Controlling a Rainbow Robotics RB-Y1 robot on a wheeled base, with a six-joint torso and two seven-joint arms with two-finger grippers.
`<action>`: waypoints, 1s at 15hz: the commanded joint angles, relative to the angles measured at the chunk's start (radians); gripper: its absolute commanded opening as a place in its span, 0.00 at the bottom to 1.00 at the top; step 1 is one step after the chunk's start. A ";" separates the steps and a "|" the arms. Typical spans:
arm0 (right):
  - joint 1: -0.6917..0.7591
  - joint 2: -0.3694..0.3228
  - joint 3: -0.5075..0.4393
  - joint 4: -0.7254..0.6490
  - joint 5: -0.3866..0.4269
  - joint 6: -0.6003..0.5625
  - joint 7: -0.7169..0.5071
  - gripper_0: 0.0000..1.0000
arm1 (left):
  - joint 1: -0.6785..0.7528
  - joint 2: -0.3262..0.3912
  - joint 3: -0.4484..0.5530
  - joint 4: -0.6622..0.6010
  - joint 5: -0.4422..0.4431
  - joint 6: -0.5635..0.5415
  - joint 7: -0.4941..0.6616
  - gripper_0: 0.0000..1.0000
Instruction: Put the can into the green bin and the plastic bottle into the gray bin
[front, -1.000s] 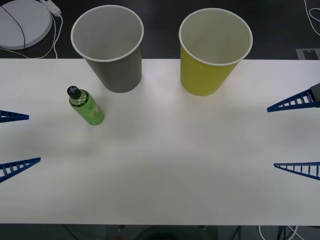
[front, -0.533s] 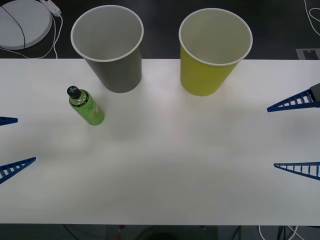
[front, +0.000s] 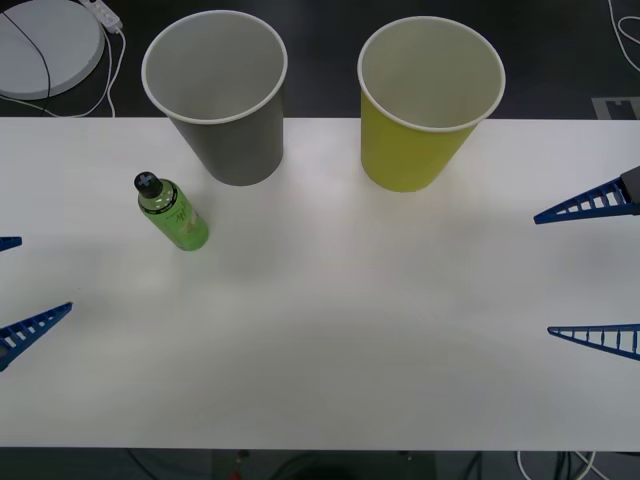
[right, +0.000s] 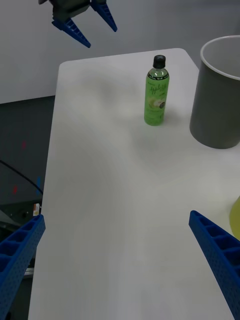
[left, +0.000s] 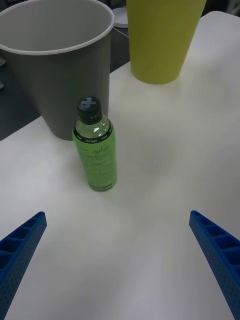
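Note:
The plastic bottle stands upright on the white table, just in front and to the left of the gray bin. To the right of that bin stands the green bin. My left gripper is open at the table's left edge, facing the bottle from a short distance with nothing between its fingers. At the right edge my right gripper is open and holds nothing. The can is out of view.
A white round disc with a cable lies on the dark floor behind the table's back left corner. More cables run under the front right edge. The table's middle and front are bare.
My left gripper has drawn back to the left, so less of its fingers reach over the table. The bottle, both bins and the right gripper have not moved.

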 joint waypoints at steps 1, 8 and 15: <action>0.000 0.000 0.000 0.000 0.000 0.000 0.000 1.00 | 0.000 -0.005 -0.035 0.000 0.000 0.063 -0.016 1.00; 0.000 0.000 0.000 0.000 0.000 0.000 0.000 1.00 | -0.029 -0.028 -0.144 0.000 -0.009 0.192 -0.058 1.00; 0.000 0.000 0.000 0.000 0.000 0.000 0.000 1.00 | -0.121 -0.102 -0.259 0.000 -0.096 0.299 -0.057 1.00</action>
